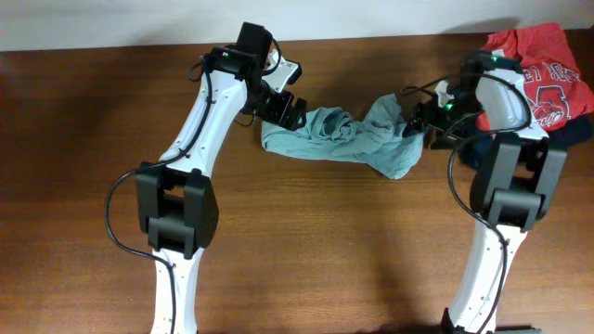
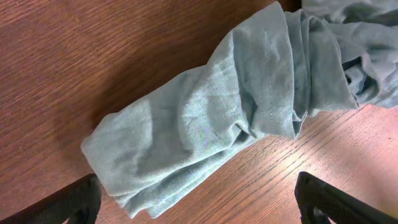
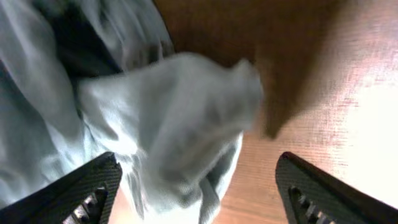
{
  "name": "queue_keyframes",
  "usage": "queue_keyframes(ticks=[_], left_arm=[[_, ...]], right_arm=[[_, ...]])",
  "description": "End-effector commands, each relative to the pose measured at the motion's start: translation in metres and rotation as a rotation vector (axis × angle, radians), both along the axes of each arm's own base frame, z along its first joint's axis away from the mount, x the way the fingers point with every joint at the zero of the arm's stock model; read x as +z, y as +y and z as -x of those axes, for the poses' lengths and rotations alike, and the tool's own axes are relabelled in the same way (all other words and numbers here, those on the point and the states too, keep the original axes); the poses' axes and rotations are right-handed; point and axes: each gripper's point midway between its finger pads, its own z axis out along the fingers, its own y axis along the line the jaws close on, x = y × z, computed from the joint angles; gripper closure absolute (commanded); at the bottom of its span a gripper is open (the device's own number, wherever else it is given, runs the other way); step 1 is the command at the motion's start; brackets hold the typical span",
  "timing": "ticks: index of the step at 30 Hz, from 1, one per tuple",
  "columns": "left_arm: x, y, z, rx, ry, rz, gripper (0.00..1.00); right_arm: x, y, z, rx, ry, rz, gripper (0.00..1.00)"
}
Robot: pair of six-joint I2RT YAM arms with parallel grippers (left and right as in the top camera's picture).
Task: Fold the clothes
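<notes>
Both your end effectors are open over the sage T-shirt, nothing gripped.

The T-shirt [image 1: 343, 139] lies bunched and twisted in a rope-like strip running 9-to-3 on the bench [image 1: 325, 250], toward 12 o'clock of the overhead view. Your left end effector [image 1: 283, 113] sits at the strip's 9 o'clock end. Its jaws are spread wide, and in the left wrist view the fingers [image 2: 68, 202] sit at the frame's bottom corners with the cloth lying flat on the wood beyond them, not pinched. Your right end effector [image 1: 422, 125] is at the 3 o'clock end with its jaws also well apart. A blurred fold of fabric hangs between its fingers [image 3: 87, 190], and neither pad is pressed on it. A red shirt [image 1: 543, 70] with white lettering sits at 2 o'clock, with a dark garment [image 1: 566, 134] just below it, both apart from the T-shirt.
</notes>
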Motion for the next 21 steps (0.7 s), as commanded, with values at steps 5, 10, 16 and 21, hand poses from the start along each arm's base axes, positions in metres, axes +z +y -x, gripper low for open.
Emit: queue_keyframes(ticks=[5,10,16,21], left_arm=[[-0.003,-0.002,-0.001,-0.018,-0.005,-0.005,0.01],[-0.003,-0.002,-0.001,-0.018,-0.005,-0.005,0.01],[-0.003,-0.002,-0.001,-0.018,-0.005,-0.005,0.01],[-0.003,-0.002,-0.001,-0.018,-0.006,-0.005,0.01]], right_arm=[[0.013,0.028,-0.01,0.039,-0.057,0.024,0.65],[0.013,0.031,-0.013,0.038,-0.064,0.025,0.87],[0.019,0.022,-0.009,0.015,-0.053,0.016,0.96],[0.056,0.023,-0.013,0.022,-0.113,0.019,0.96]])
